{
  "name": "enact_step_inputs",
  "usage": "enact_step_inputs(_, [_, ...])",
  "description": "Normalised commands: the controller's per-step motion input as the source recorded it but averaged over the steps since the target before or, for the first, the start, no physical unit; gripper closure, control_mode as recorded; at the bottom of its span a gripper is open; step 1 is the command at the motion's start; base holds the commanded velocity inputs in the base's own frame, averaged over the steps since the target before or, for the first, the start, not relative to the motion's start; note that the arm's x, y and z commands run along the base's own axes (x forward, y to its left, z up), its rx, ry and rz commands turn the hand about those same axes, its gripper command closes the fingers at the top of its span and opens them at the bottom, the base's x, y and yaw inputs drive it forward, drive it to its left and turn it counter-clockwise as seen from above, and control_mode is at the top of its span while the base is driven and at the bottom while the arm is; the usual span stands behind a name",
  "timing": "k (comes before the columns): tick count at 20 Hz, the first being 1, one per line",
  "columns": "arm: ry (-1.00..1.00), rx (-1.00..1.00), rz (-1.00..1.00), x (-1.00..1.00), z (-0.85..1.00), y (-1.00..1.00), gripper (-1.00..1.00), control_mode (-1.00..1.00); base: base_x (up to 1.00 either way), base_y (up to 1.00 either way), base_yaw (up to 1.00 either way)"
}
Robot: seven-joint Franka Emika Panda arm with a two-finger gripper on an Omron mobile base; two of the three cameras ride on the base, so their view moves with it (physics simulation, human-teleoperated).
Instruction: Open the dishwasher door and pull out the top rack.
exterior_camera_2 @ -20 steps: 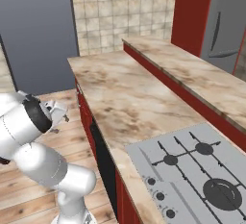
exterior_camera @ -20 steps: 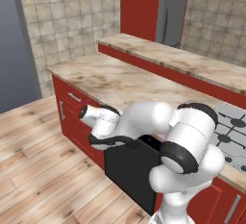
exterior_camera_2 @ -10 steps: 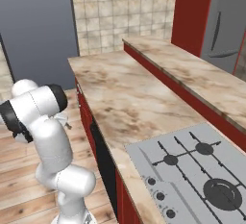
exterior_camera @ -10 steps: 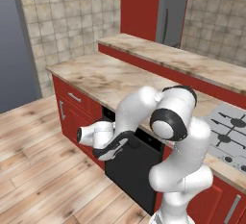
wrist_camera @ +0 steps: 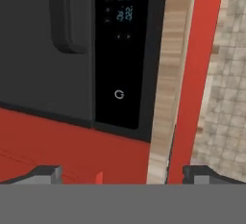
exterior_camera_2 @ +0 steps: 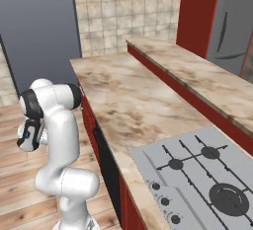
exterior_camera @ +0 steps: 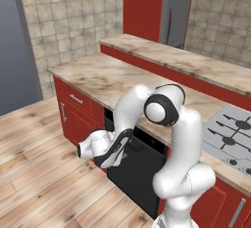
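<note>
Gripper [wrist_camera: 122, 172] w/ jaws spread wide hangs rolled sideways in front of the shut dishwasher door [wrist_camera: 43, 50], prob. to line up w/ its bar handle [wrist_camera: 69, 16], nothing held yet.

Matte blk dishwasher door [exterior_camera: 135, 171], red cabinets [exterior_camera: 73, 117]

Lighting's flat and even everywhere, typical render look, with no hard shadows or glare. The hand view is pretty soft and blocky up close, so the tiny readouts on the dishwasher door [wrist_camera: 72, 74] at the top center are unreadable.
</note>
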Motion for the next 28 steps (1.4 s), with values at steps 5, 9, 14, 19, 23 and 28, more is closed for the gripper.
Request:
enact_step_inputs(5, [-0.13,-0.11,0.00,0.17,-0.14,-0.32,-1.00,-1.00,0.00,0.00,0.00])
enact_step_inputs(9, [-0.04,-0.04,0.00,0.38,-0.11,-0.36,-1.00,-1.00,0.00,0.00,0.00])
enact_step_inputs(14, [0.00,0.00,0.00,0.35,-0.20,-0.28,-1.00,-1.00,0.00,0.00,0.00])
enact_step_inputs(19, [0.01,0.01,0.00,0.32,-0.36,-0.23,-1.00,-1.00,0.00,0.00,0.00])
enact_step_inputs(23, [0.01,0.00,0.00,0.49,-0.46,-0.16,-1.00,-1.00,0.00,0.00,0.00])
enact_step_inputs(28, [0.00,0.00,0.00,0.56,-0.31,-0.12,-1.00,-1.00,0.00,0.00,0.00])
